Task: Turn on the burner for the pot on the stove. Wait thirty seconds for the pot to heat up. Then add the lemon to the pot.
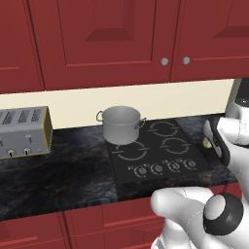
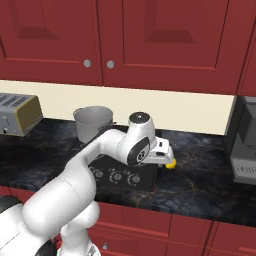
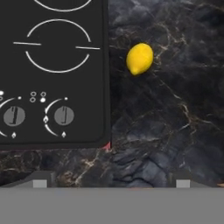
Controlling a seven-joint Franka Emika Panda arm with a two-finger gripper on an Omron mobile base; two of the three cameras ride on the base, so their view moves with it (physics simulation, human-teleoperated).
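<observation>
Dark stone counter lies under my gripper [image 3: 111,183], whose fingers are spread wide with nothing between them, and the lemon [image 3: 140,58] sits a bit farther on, just right of the stove [image 3: 52,70], its long way tilted.

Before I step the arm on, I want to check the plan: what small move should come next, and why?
Probably bring the open gripper forward over the lemon and lower it. In the hand view the lemon lies free on the dark counter, just beside the stove, ahead of the fingertips, and nothing is held. The pot waits on the rear burner.
</observation>
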